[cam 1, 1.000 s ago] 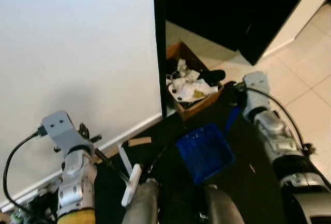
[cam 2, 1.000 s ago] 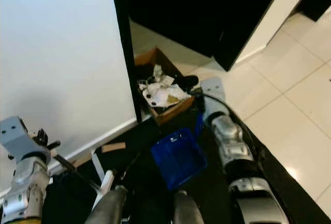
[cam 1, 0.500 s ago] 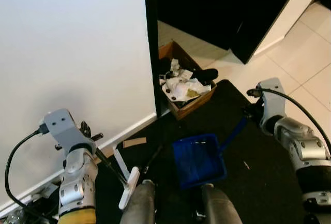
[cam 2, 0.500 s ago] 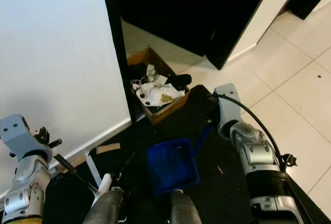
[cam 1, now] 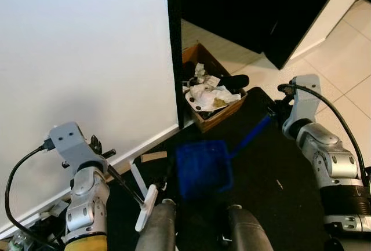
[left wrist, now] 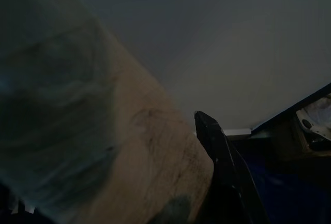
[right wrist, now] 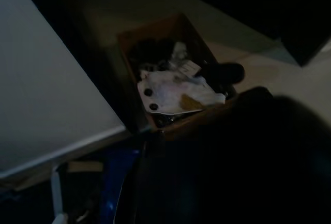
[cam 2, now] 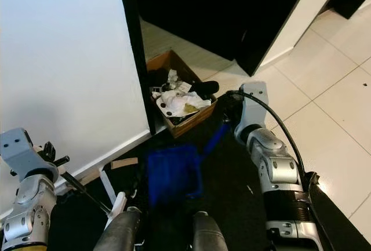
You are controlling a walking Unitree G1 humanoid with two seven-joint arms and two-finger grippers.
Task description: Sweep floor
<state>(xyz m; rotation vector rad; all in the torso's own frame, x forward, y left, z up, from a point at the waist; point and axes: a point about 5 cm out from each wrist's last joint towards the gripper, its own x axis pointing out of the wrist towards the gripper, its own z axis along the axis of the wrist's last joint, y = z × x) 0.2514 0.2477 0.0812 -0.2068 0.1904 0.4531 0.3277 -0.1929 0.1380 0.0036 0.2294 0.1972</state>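
Wall (cam 1: 87,59): you face a big white panel on your left, ending at a black vertical edge; dark doorway beyond it.
Floor (cam 1: 342,65): pale tiles on your right, with a black mat (cam 1: 272,164) spread under you and up to the box.
Box (cam 1: 223,117): an open cardboard box sits at the foot of the black edge, at the mat's far end, stuffed with white crumpled paper and a dark item.
Dustpan (cam 1: 204,167): blue, blurred, over the mat just ahead of your legs. Its long axis runs diagonally: the pan is the near-left end, and the blue handle (cam 1: 250,134) rises to the far right toward your right gripper. The pan's mouth points toward your left, away from the box.
Right gripper (cam 1: 277,109): raised at the handle's far end, beside the box. You seem to have the handle, but the fingers are lost in shadow, so you cannot tell how far they are closed. In the right wrist view the box and a patch of blue show dimly.
Left gripper (cam 1: 107,167): low at your left, near the baseboard. A thin dark rod runs from it down to a white brush piece (cam 1: 146,204) by your left leg. The left wrist view shows one black finger (left wrist: 220,146) next to a blurred tan mass; you cannot tell the grip.
Scrap (cam 1: 154,156): a small tan cardboard piece lies on the mat edge near the baseboard, left of the pan.
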